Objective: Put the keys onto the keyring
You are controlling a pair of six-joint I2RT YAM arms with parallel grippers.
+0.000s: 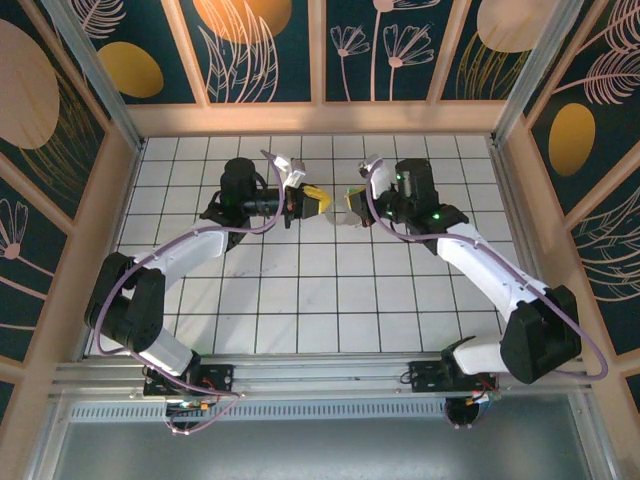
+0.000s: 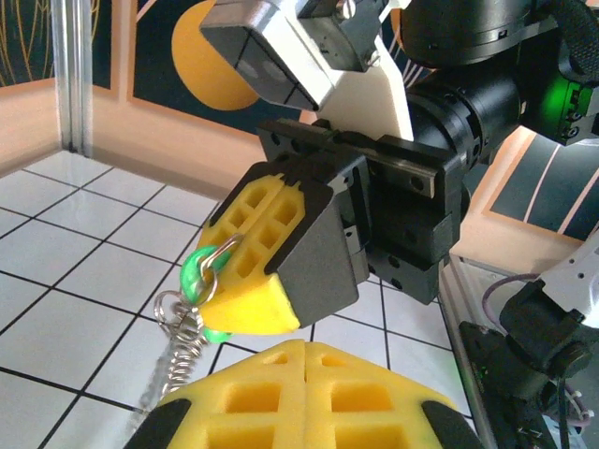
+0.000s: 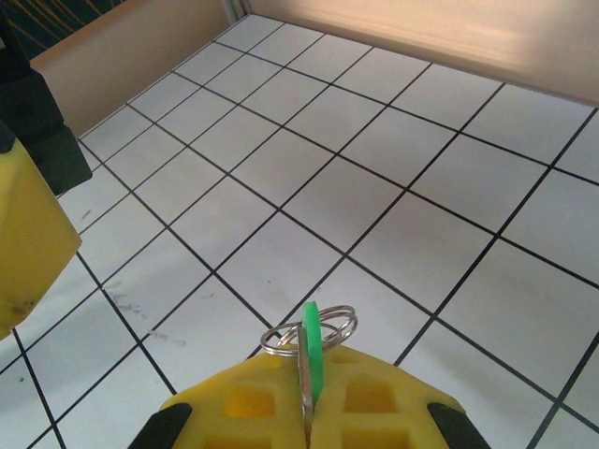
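Spanning most of the overhead view, the white tiled worktop [image 1: 300, 290] lay inside a frame of patterned wall panels [image 1: 260, 45]. The left arm [image 1: 190, 250] and the right arm [image 1: 480, 262] stretched up from the bottom edge, their tips facing each other just above the centre of the frame. The left tool [image 1: 312, 203] had its yellow fingers pressed together, as the bottom edge of its own wrist view showed. Just beside it, across a small gap, the right tool [image 1: 352, 204] was clamped on the key [image 3: 312, 354]. The key's green head stood upright between the yellow pads at the bottom centre of the right wrist view. A thin silvery keyring [image 3: 328, 323] passed through that green head and poked out past the fingertips. Left of centre in the left wrist view, further small metal rings [image 2: 173, 309] hung under the right tool. A short coiled spring [image 2: 184, 360] dangled below them, its lower end hidden behind the left tool's fingers.
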